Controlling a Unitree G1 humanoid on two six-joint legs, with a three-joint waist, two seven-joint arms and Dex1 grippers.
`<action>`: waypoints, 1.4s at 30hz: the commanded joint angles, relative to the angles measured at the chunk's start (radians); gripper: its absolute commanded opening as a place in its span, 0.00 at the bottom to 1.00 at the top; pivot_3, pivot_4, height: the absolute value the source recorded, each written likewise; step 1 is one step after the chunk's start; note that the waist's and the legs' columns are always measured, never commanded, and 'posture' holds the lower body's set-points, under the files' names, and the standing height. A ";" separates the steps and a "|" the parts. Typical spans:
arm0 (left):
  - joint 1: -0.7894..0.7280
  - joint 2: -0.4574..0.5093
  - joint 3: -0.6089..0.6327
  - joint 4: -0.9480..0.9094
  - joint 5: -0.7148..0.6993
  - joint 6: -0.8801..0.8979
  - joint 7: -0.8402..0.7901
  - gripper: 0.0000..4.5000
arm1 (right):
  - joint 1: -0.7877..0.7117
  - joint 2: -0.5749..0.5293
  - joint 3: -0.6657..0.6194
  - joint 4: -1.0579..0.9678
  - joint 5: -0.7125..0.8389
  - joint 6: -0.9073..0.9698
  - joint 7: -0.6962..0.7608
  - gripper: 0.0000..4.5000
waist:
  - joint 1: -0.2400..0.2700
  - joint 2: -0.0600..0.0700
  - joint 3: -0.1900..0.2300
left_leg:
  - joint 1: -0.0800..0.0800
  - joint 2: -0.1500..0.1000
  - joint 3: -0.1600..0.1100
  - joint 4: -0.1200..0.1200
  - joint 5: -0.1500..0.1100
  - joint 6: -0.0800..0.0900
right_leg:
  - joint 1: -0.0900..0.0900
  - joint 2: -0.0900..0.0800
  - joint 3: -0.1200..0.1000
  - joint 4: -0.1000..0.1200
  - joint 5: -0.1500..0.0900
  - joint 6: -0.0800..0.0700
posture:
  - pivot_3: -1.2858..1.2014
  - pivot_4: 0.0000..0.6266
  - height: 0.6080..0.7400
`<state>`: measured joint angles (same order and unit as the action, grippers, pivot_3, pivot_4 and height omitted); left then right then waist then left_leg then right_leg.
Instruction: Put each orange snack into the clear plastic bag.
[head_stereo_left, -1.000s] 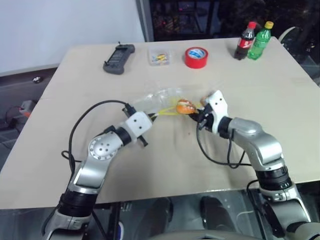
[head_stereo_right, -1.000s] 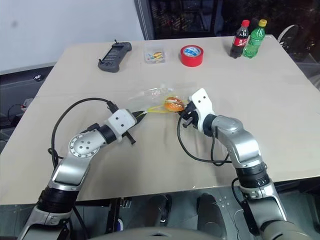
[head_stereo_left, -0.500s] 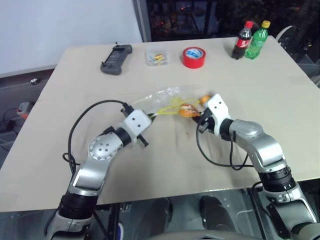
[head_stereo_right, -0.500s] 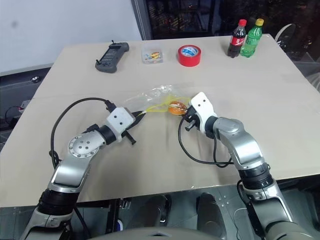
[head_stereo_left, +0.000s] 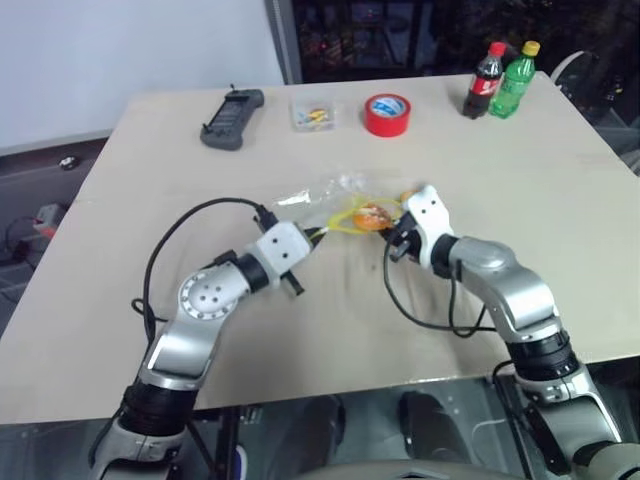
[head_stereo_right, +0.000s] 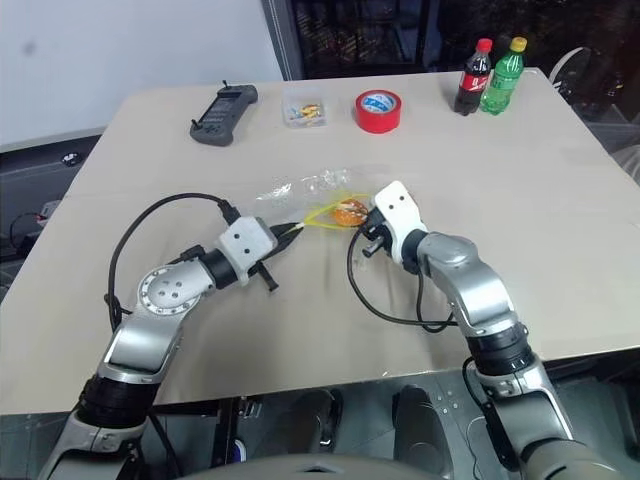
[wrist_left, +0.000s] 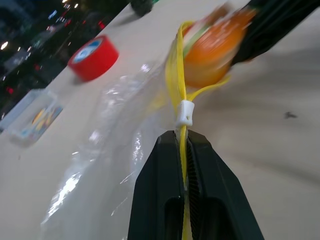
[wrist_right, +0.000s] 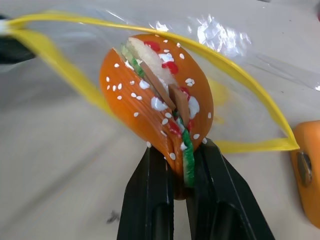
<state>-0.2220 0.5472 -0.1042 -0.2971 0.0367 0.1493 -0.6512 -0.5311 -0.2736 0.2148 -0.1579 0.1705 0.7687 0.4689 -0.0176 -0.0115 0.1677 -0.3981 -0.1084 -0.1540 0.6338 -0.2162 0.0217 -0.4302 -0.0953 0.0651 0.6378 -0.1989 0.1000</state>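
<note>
Orange bun (wrist_right: 157, 107) pinched in my right pincer (wrist_right: 181, 150), at bag (wrist_left: 107, 150) mouth; left pincer (wrist_left: 183, 146) clamped on yellow zip strip (wrist_left: 176, 70).

The oval orange bun-shaped snack (wrist_right: 159, 100) is dotted with white seeds and striped with green, red, white and brown layers. The crinkly clear plastic bag (wrist_left: 107, 150) has a yellow zip strip with a white slider; the second smooth lump snack (wrist_right: 308, 170) is orange.

left pincer (wrist_left: 184, 150) clamped, right pincer (wrist_right: 176, 165) clamped, arms converging
</note>
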 joint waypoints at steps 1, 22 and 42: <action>0.013 0.021 -0.013 -0.038 0.007 -0.061 -0.017 0.00 | -0.031 0.028 0.011 0.027 -0.034 -0.015 -0.044 0.01 | 0.000 0.000 0.000 | 0.000 0.000 0.000 0.000 0.000 0.000 | 0.000 0.000 0.000 0.000 0.000 0.000 | 0.52 0.24 1.00; -0.004 -0.090 0.095 0.025 -0.032 0.181 0.142 0.00 | -0.081 0.138 -0.034 0.026 0.050 -0.097 0.001 0.81 | -0.022 0.001 0.000 | 0.000 0.001 -0.002 0.000 0.000 -0.001 | -0.001 0.002 0.000 0.001 0.001 -0.002 | 0.52 0.24 1.00; -0.040 -0.091 0.134 0.031 -0.084 0.250 0.175 0.00 | -0.214 0.039 -0.258 0.597 -0.004 -0.340 -0.121 0.81 | -0.027 0.000 0.000 | 0.001 0.006 0.008 0.000 -0.001 -0.002 | -0.001 0.006 0.004 0.000 0.003 -0.004 | 0.52 0.24 1.00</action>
<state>-0.2602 0.4472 0.0042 -0.2403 -0.0401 0.4077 -0.4788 -0.7305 -0.2495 -0.0421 0.4365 0.1440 0.4341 0.3218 -0.0448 -0.0111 0.1678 -0.3968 -0.1019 -0.1464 0.6334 -0.2170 0.0198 -0.4316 -0.0885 0.0688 0.6380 -0.1962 0.0959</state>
